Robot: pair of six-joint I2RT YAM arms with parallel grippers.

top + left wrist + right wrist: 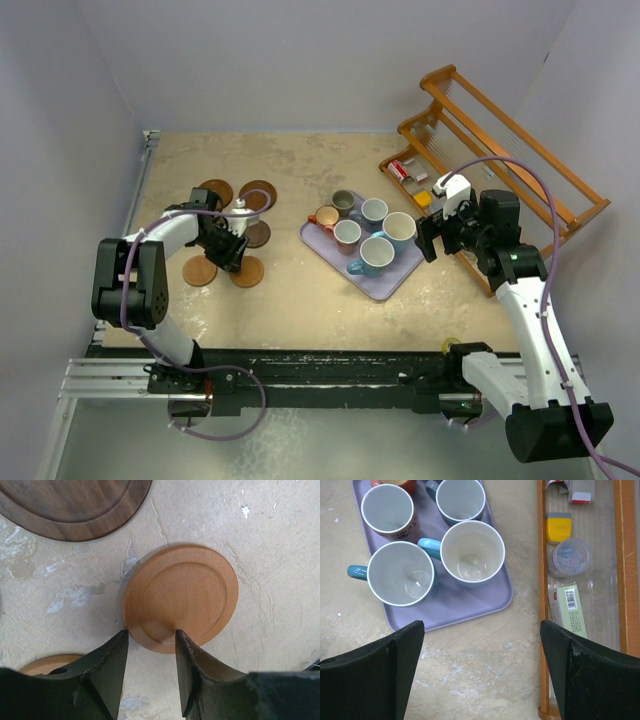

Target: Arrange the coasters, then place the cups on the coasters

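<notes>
- The left gripper (150,647) is low over the left half of the table (300,160). Its jaws are partly spread and they hold nothing.
- Its two fingers (112,665) stand at both sides of the near rim of an orange-brown coaster (180,597), which lies flat on the table. I cannot tell if they touch this rim.
- Near this coaster lie a dark brown coaster (70,505) and a second orange-brown coaster (47,664), each apart from it.
- In the top view, five coasters (215,192) show around this gripper, toward the left edge of the table. The dark ones are farther back and the orange-brown ones nearer the front.
- The right gripper (481,625) hangs with its jaws spread wide and empty. It is above bare table between the lavender tray (470,605) and the wooden rack (544,580) at the right edge.
- All six cups (374,212) stand upright on the tray, about the middle of the table, none on a coaster.
</notes>
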